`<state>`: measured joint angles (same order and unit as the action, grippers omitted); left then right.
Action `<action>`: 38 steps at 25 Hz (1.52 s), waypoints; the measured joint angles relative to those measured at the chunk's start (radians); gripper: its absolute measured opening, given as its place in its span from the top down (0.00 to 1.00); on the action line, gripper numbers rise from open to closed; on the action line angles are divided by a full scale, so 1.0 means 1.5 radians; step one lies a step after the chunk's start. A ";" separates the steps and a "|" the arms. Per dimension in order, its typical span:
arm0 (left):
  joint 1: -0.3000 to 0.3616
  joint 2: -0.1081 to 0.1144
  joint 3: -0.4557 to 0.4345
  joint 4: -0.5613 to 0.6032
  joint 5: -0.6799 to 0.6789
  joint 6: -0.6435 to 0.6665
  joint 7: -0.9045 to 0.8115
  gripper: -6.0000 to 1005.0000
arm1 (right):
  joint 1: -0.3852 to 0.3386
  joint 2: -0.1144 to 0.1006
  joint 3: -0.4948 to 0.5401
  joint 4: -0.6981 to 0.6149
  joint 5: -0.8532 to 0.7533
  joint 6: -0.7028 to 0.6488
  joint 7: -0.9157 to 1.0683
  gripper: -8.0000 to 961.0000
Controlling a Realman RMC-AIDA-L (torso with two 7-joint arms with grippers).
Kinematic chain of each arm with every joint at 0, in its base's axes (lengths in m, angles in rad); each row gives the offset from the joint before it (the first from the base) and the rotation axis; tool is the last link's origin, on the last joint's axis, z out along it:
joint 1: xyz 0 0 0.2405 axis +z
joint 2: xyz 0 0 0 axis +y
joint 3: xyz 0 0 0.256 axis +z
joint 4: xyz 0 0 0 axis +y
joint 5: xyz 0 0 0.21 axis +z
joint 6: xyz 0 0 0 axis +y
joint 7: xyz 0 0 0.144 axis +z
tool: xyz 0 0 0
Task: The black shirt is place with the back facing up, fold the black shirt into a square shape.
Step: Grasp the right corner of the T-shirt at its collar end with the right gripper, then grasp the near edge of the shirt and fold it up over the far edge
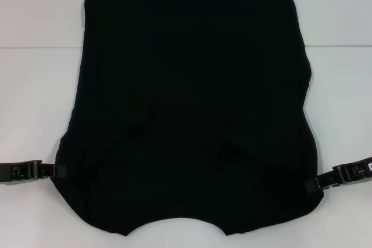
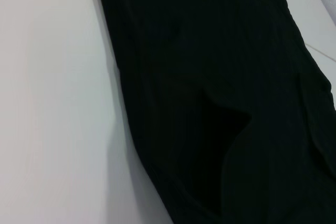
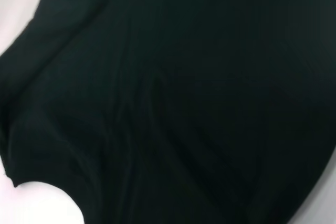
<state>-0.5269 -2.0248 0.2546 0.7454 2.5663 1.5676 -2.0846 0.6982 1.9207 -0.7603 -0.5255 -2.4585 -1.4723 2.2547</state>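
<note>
Black shirt lies flat mid-table w/ sleeves folded in, collar at near edge; left gripper & right gripper touch its near side edges, prob. to lift for the fold; jaw state: can't tell.

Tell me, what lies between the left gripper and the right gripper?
In the head view, only the large matte black cloth shirt spans from left gripper to right gripper.

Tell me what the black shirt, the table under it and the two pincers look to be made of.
Black shirt: soft matte knit cloth, likely cotton; it lies limp with shallow folds and no shine.
Table: smooth white hard surface, perhaps laminate; even, faintly glossy.
Left pincer and right pincer, at the shirt's side edges near the neckline: rigid black parts, plastic or coated metal; which one is unclear.
</note>
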 joint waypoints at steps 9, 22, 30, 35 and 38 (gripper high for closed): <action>-0.001 0.001 0.000 0.000 -0.002 0.000 0.000 0.95 | 0.006 0.006 0.001 -0.003 -0.017 0.009 0.008 0.75; 0.028 0.009 -0.122 0.007 -0.052 0.098 0.015 0.95 | -0.056 -0.001 0.116 -0.014 0.041 -0.066 -0.126 0.93; 0.076 0.004 -0.161 0.008 -0.081 0.192 0.062 0.95 | -0.122 -0.010 0.200 -0.014 0.053 -0.149 -0.226 0.93; 0.113 -0.003 -0.172 0.019 -0.083 0.249 0.080 0.95 | -0.173 -0.020 0.226 -0.013 0.053 -0.192 -0.291 0.93; 0.138 -0.009 -0.178 0.029 -0.084 0.273 0.084 0.95 | -0.204 -0.023 0.238 -0.011 0.052 -0.212 -0.319 0.93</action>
<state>-0.3197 -2.0387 -0.0119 0.7884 2.4407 1.9775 -1.9586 0.3923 1.8865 -0.4027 -0.5416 -2.3803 -1.7902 1.7760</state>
